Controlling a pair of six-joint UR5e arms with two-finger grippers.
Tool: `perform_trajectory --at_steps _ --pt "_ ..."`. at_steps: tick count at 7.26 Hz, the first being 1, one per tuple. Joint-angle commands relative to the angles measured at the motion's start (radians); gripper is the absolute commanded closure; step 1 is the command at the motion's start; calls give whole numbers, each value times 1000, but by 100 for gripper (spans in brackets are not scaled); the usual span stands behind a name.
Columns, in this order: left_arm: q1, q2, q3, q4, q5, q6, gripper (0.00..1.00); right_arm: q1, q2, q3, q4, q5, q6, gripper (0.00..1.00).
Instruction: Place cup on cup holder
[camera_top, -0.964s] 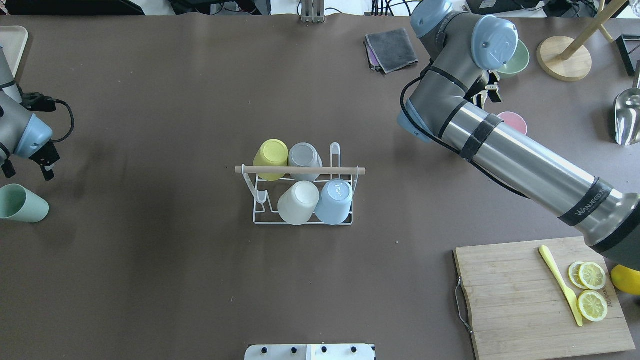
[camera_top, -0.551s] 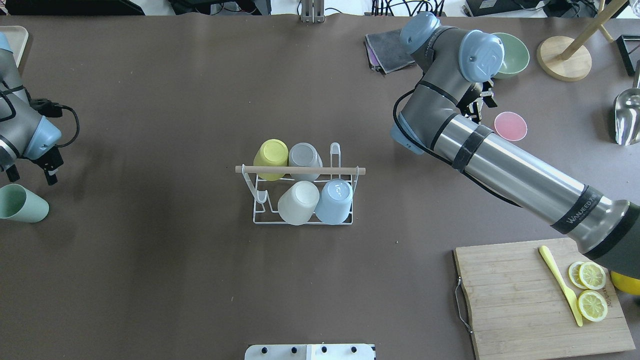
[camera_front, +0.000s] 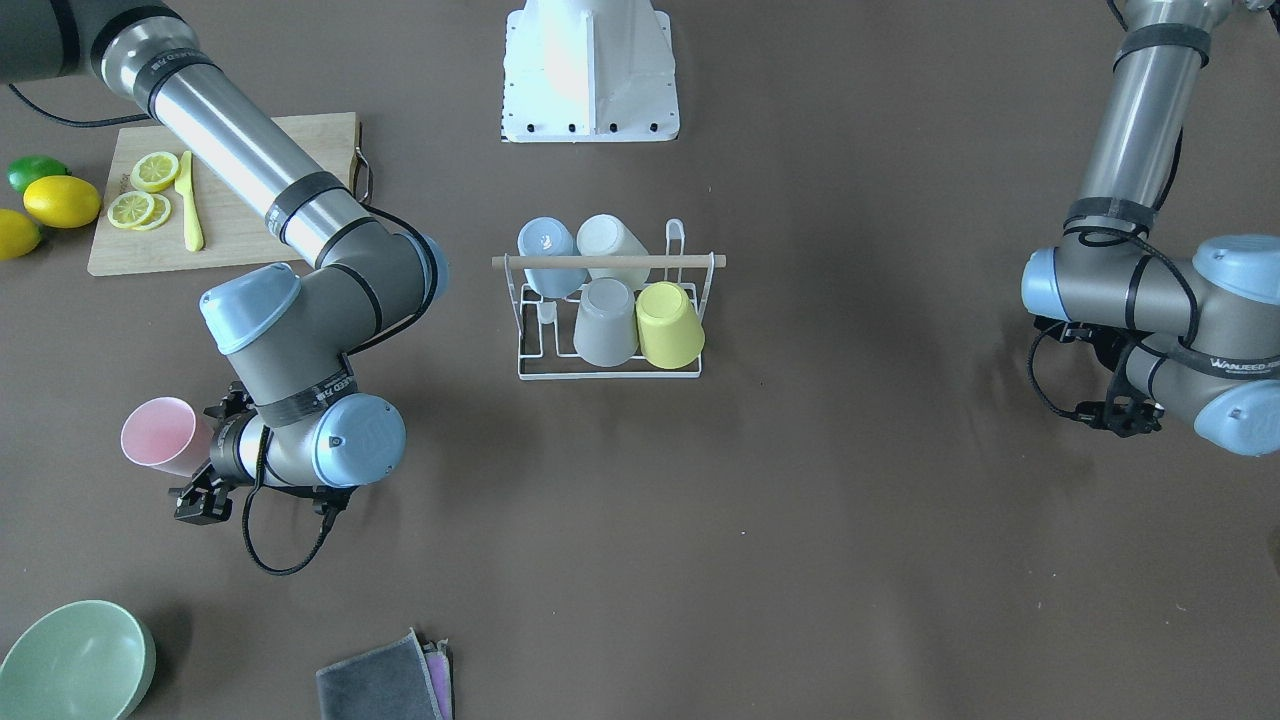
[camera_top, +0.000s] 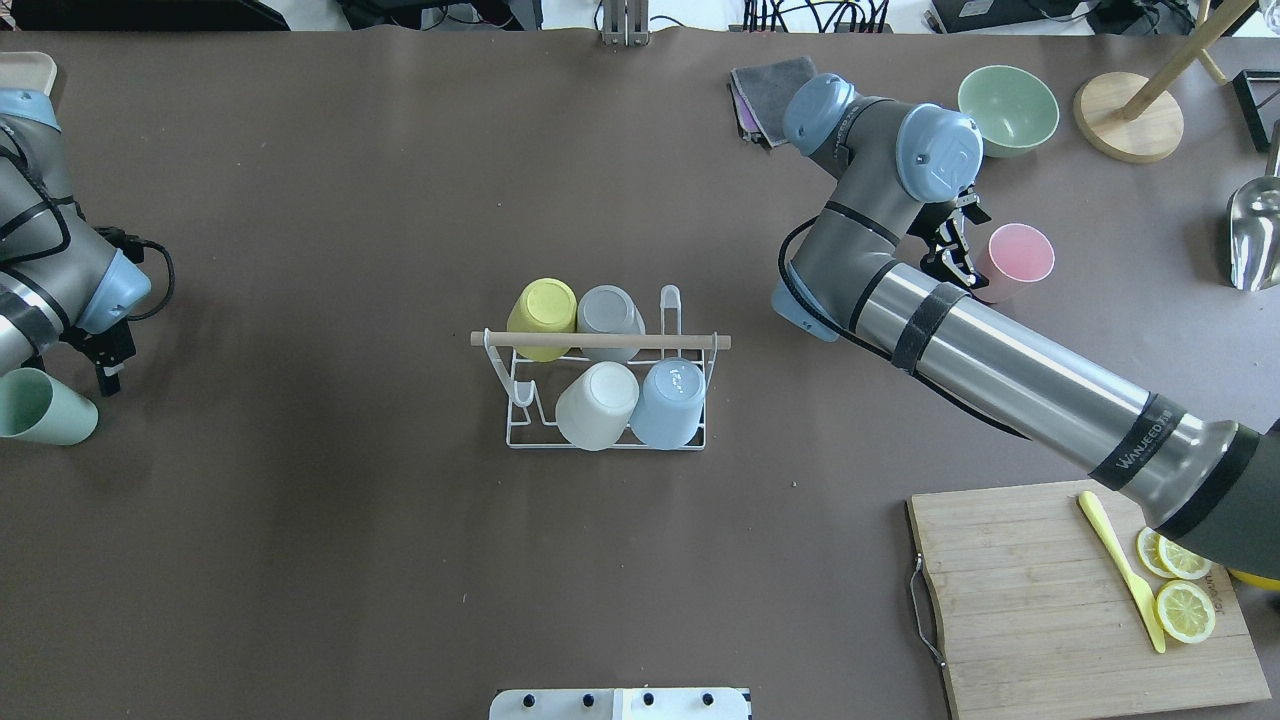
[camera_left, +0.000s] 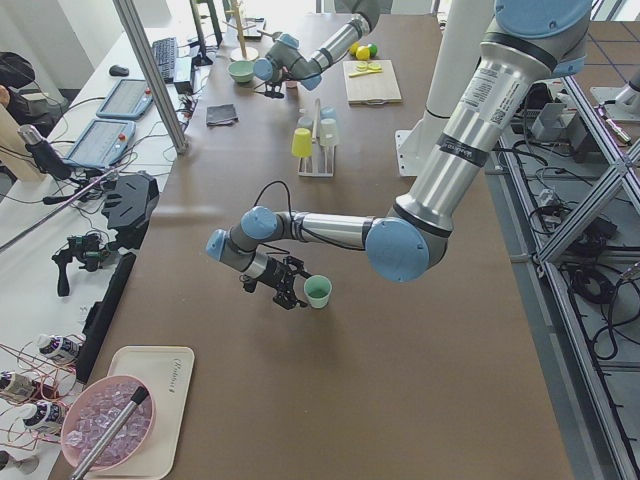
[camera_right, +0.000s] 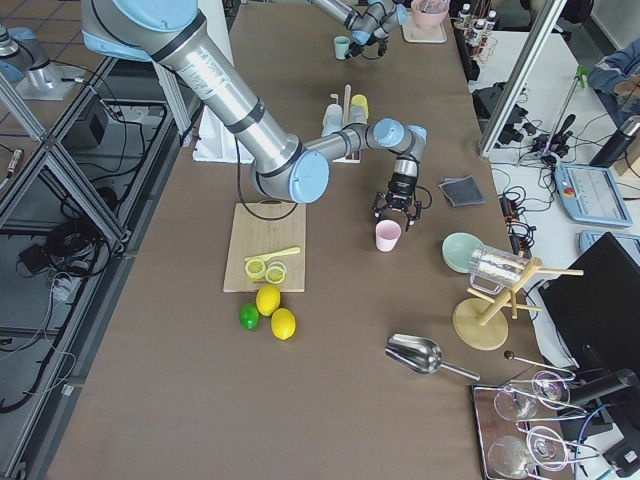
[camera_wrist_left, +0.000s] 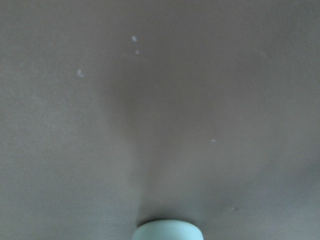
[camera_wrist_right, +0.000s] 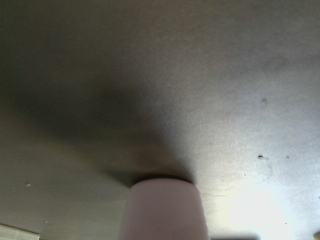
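Observation:
The white wire cup holder (camera_top: 600, 341) with a wooden rod handle stands mid-table and holds yellow, grey, cream and blue cups upside down; it also shows in the front view (camera_front: 608, 262). A pink cup (camera_top: 1020, 255) stands upright at the back right. My right gripper (camera_top: 955, 248) is open, low and right beside the pink cup (camera_front: 160, 432); touching or not, I cannot tell. The cup shows at the bottom middle of the right wrist view (camera_wrist_right: 165, 210). A green cup (camera_top: 40, 408) stands at the far left. My left gripper (camera_left: 287, 291) is open just beside it (camera_left: 318, 291).
A cutting board (camera_top: 1040, 600) with lemon slices and a yellow knife lies at the front right. A green bowl (camera_top: 1008, 108), a grey cloth (camera_top: 765, 95), a wooden stand base (camera_top: 1128, 118) and a metal scoop (camera_top: 1255, 235) sit along the back right.
My right arm has come down a little, its gripper still beside the pink cup. My left gripper has moved down toward the green cup. The cups have not moved.

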Motion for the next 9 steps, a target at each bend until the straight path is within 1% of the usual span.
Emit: perform_trajectory --at_steps 1,4,7,8,9 --pt "36 0 8 28 12 2 2 -9 -18 -10 9 -25 -10 1" --pt "37 -8 18 69 51 2 2 -12 -50 -9 36 -27 -12 1" --pt "51 -8 21 69 55 4 2 -15 -58 -9 36 -28 -13 1" --pt "51 -8 21 69 55 4 10 -15 -61 -7 38 -31 -14 1" --pt "51 -6 21 69 56 4 53 -13 -69 -7 48 -31 -14 1"
